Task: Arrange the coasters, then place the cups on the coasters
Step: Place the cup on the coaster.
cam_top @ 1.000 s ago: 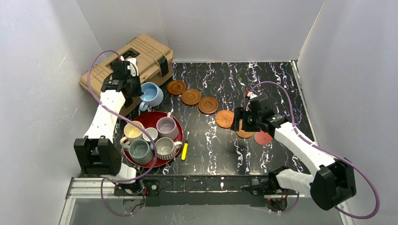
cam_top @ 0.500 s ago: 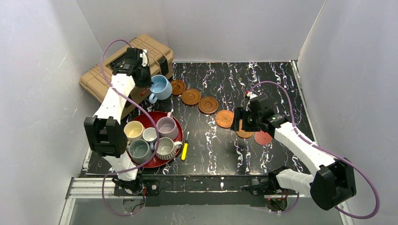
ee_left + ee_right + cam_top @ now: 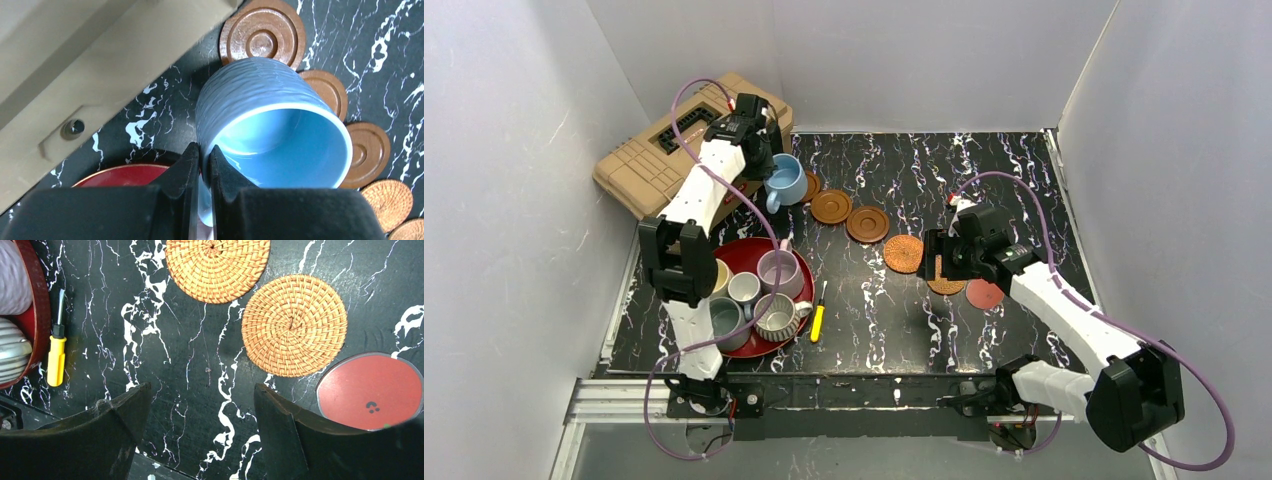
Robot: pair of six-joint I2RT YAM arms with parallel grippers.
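My left fingers (image 3: 186, 167) were pinched shut on the rim of the light blue mug (image 3: 272, 125), which hung partly over the end wooden coaster (image 3: 262, 32) beside the tan case (image 3: 75, 75). Best to centre it over that disc, level it, then lower straight. My right fingers (image 3: 125, 412) were spread wide, empty, above the woven coasters (image 3: 295, 325).

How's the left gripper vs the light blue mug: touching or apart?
Touching. The left wrist view shows the left gripper shut on the light blue mug, its wall pinched between the fingers, with no gap visible.
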